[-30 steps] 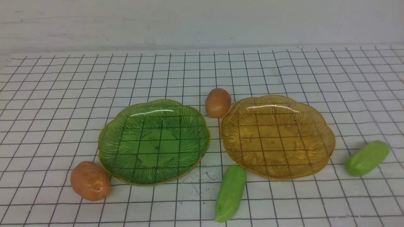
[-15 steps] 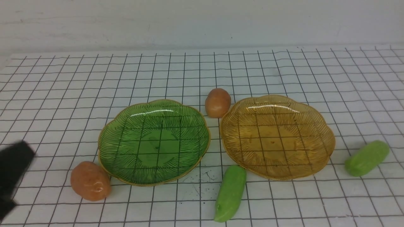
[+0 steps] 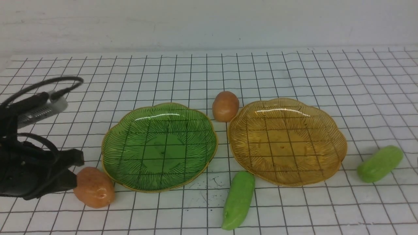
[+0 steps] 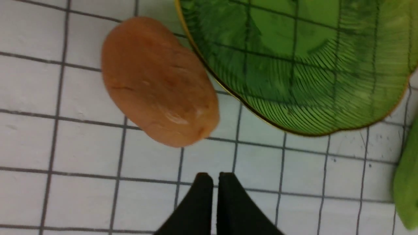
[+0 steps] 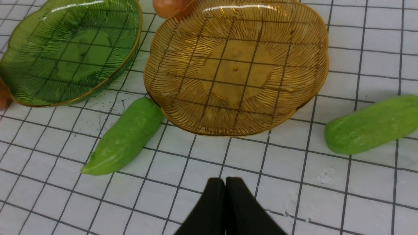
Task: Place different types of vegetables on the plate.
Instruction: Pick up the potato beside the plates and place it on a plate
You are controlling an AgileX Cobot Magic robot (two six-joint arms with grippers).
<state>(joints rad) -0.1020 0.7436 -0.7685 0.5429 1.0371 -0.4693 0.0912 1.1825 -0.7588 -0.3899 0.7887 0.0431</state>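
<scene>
Currently, the near potato (image 3: 94,187) is being left on the mat (image 3: 196,71), right beside the green plate (image 3: 102,147) (the far potato (image 3: 225,106) is sitting between both plates' back edges). The front cucumber (image 3: 238,199) and the right cucumber (image 3: 379,163) are being left outside the amber plate (image 3: 345,147). The left gripper (image 4: 215,177) is being held with its fingers together beside the near potato; the right gripper (image 5: 225,181) is likewise being held closed.

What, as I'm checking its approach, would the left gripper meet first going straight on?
Probably the orange-brown egg-shaped toy potato, its end beside the green ribbed plate; depth from the left gripper is unclear.
</scene>
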